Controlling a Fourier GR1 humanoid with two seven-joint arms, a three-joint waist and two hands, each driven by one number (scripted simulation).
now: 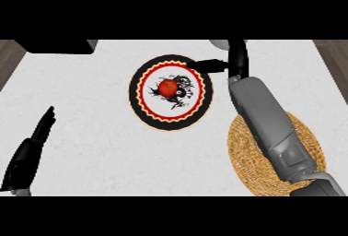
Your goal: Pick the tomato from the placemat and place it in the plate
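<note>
The red tomato lies on the round plate, which has a black rim with red and yellow bands and a dark pattern on white. My right hand is just beyond the plate's far right rim, its fingers straight and pointing left over the rim, apart from the tomato. The right forearm crosses the woven straw placemat at the right. My left hand rests open near the left edge, fingers pointing up.
A dark box stands at the far left corner of the white counter. Wooden floor shows past the counter's left and right edges. A pale rounded object sits at the far edge behind my right hand.
</note>
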